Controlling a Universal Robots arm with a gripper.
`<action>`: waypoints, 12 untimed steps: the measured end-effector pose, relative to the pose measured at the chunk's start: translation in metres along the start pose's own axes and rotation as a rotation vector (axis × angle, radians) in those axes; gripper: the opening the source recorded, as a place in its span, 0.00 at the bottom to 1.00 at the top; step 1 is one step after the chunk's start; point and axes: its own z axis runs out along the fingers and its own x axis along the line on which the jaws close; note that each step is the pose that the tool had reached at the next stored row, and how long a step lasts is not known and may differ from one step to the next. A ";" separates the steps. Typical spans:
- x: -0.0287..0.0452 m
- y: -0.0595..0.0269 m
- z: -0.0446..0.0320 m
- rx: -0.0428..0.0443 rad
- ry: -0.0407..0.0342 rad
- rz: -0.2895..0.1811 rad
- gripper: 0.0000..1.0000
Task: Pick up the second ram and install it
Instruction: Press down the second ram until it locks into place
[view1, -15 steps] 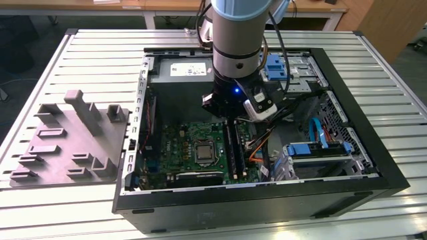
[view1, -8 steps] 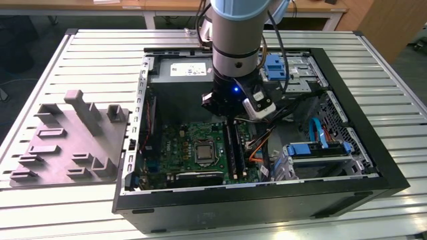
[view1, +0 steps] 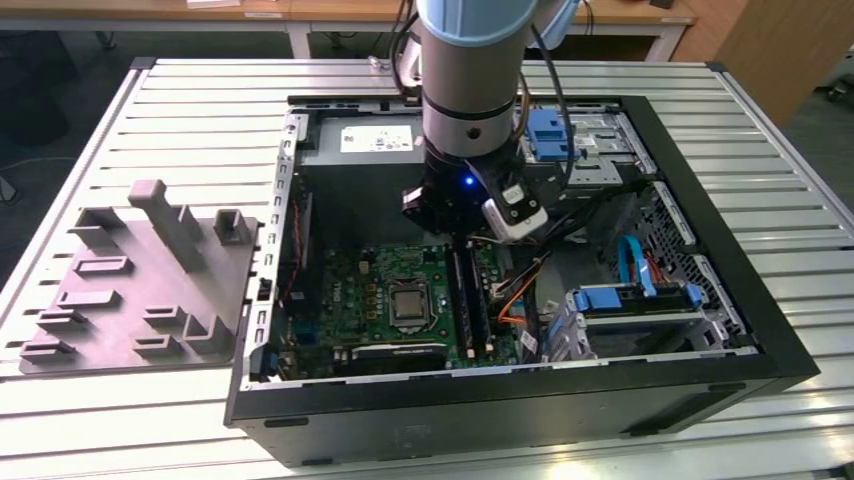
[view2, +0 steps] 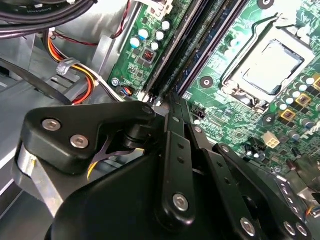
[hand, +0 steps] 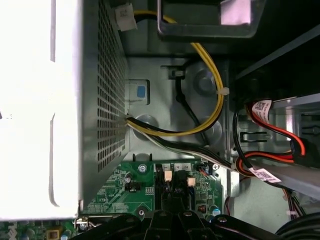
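Here, gripper (view1: 461, 240) low inside open computer case (view1: 694, 300), directly over black memory slots (view1: 467, 295) on green motherboard (view1: 360, 290). Gripper shut behind black linkage (view2: 175, 165); grasp cannot be told. Second ram not identifiable with certainty; dark strips lie in slots just below gripper in second wrist view. Processor socket (view2: 270, 62) beside slots. Yellow cable (hand: 210, 80) near slot ends. Grey tray (view1: 134, 290) well apart, outside case.

Long, narrow, dark circuit-board ram strip (view1: 463, 300), standing on edge in the black memory slots of the green motherboard (view1: 367, 295), directly beneath the arm's gripper (view1: 461, 235).
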 end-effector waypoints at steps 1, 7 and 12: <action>0.0001 0.0000 0.0009 0.0000 0.0000 0.000 0.10; 0.0003 -0.0001 0.0039 0.0005 0.0001 0.000 0.10; 0.0003 0.0000 0.0042 0.0001 0.0000 0.000 0.10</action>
